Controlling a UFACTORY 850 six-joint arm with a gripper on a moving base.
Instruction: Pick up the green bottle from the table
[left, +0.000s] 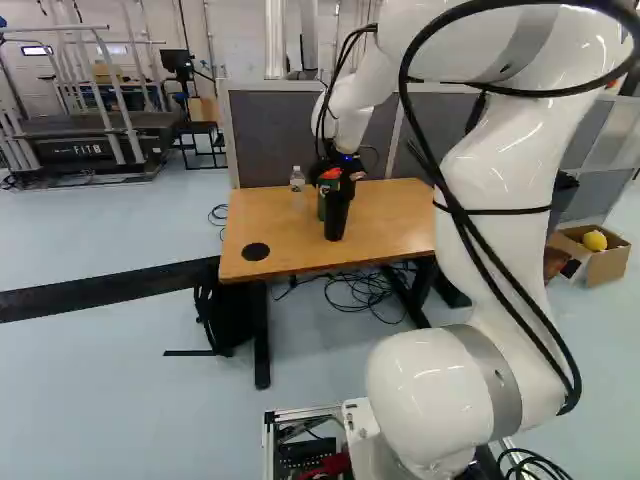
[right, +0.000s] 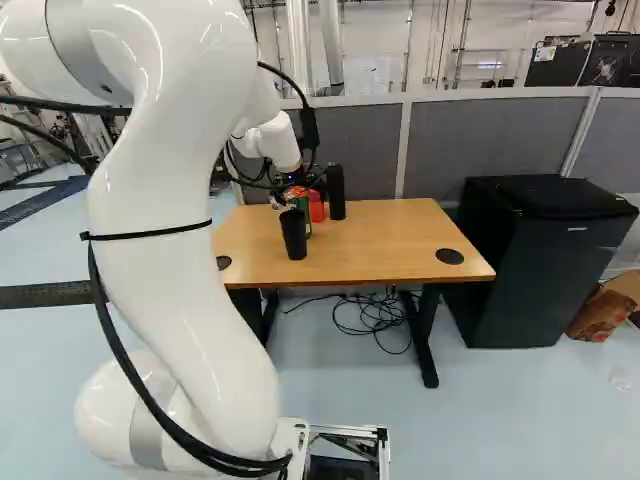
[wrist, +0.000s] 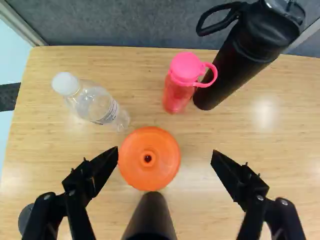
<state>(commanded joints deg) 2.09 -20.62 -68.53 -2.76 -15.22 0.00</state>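
The end effector (wrist: 165, 151) is gaping wide; on the worktop (right: 390, 235) the green bottle (left: 322, 205) is sitting off-centre toward the left finger (wrist: 102, 170), which is risking clipping its orange lid (wrist: 137, 167) and toppling it.

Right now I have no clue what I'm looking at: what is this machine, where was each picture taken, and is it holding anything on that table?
The big white jointed thing is a robot arm; its hand is a black gripper. Two pictures look ahead from its base, one from each side. The third looks from its wrist along the gripper, down at the table.

On the table stand a green bottle with an orange top, a clear bottle, a pinkish-red bottle, a tall black bottle and a dark tumbler.

Nothing is held: the two fingers are spread wide.
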